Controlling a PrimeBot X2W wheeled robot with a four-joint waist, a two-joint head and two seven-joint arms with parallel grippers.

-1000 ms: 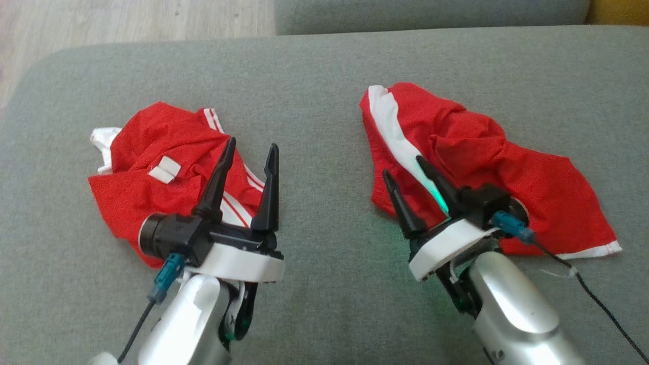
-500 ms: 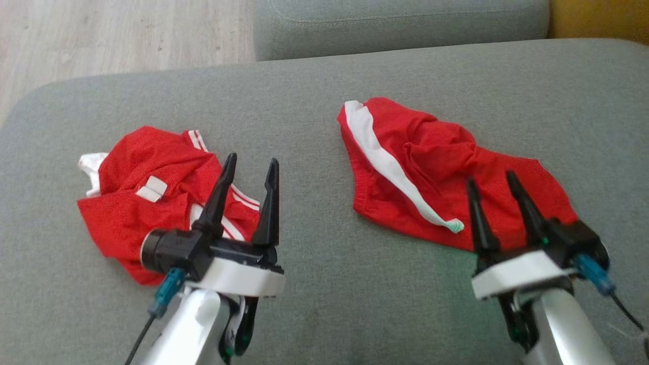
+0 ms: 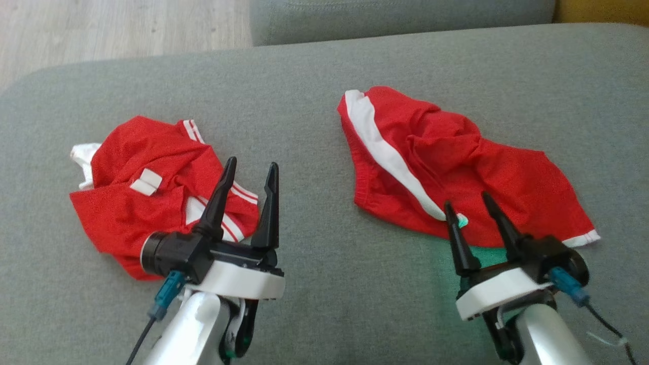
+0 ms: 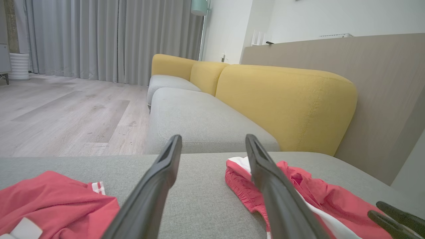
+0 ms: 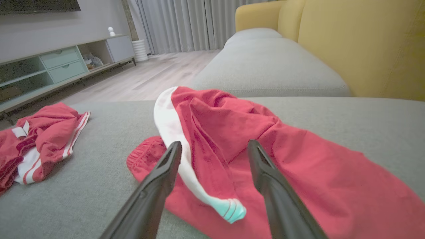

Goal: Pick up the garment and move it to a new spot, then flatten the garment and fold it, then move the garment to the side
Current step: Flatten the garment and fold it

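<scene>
Red shorts (image 3: 507, 172) are noted just ahead of right gripper (image 3: 467, 200), stretched rightward; it and left gripper (image 3: 252, 162) are held spread, empty.

Soft, even daylight, faint shadows, slight blur, wide-angle stretch at wrist-view edges.

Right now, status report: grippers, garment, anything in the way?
Both grippers open, empty. Right gripper poised at near edge of red shorts, crumpled on sofa cushion. Left gripper beside red striped garment. Nothing blocking.
</scene>
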